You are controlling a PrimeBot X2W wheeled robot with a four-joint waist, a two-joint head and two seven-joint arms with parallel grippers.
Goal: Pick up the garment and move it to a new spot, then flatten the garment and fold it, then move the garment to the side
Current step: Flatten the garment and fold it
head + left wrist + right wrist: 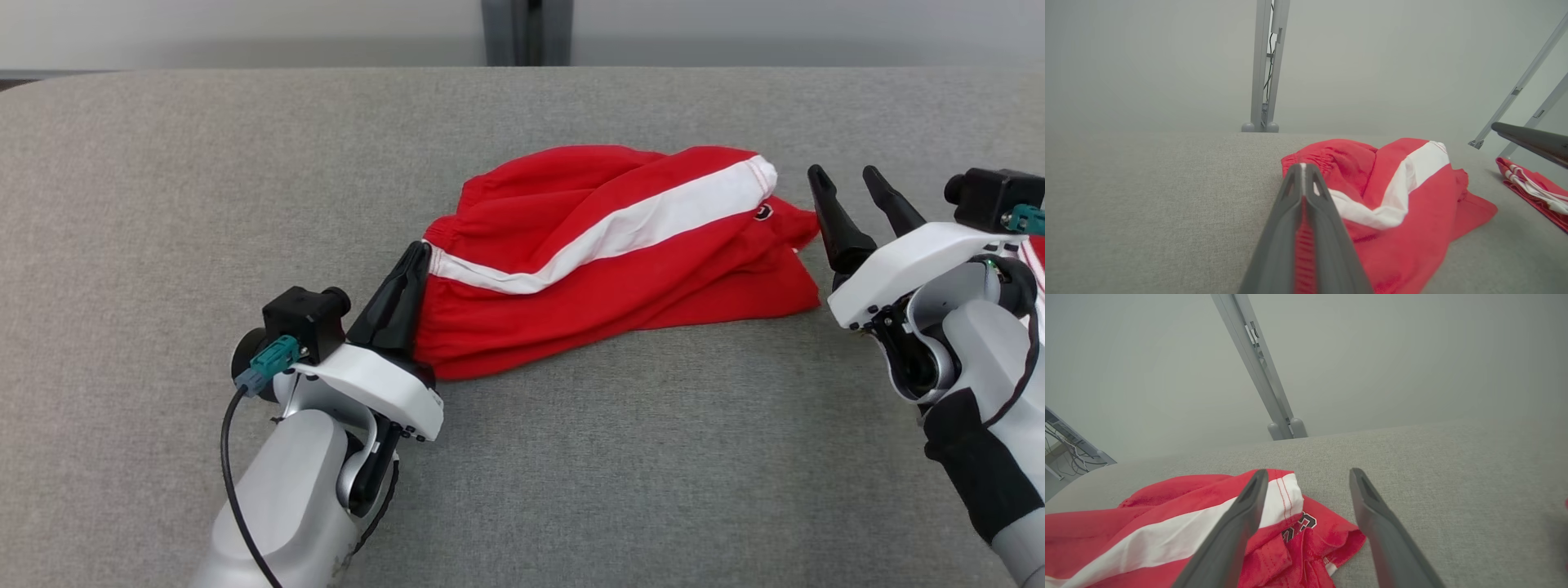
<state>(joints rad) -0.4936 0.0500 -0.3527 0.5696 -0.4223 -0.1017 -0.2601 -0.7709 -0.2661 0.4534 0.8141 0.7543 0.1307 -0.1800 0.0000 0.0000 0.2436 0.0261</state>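
Note:
The garment, red shorts with a white side stripe, lies crumpled in the middle of the grey cloth-covered table. My left gripper is shut on the waistband at the garment's left end. In the left wrist view red fabric shows pinched between the closed fingers of that gripper. My right gripper stands open just beside the garment's right end, where a leg hem with a small dark logo lies between and below its spread fingers.
A second red and white cloth lies farther right on the table, behind my right wrist. A grey metal post stands beyond the table's far edge. Bare table stretches to the left and front.

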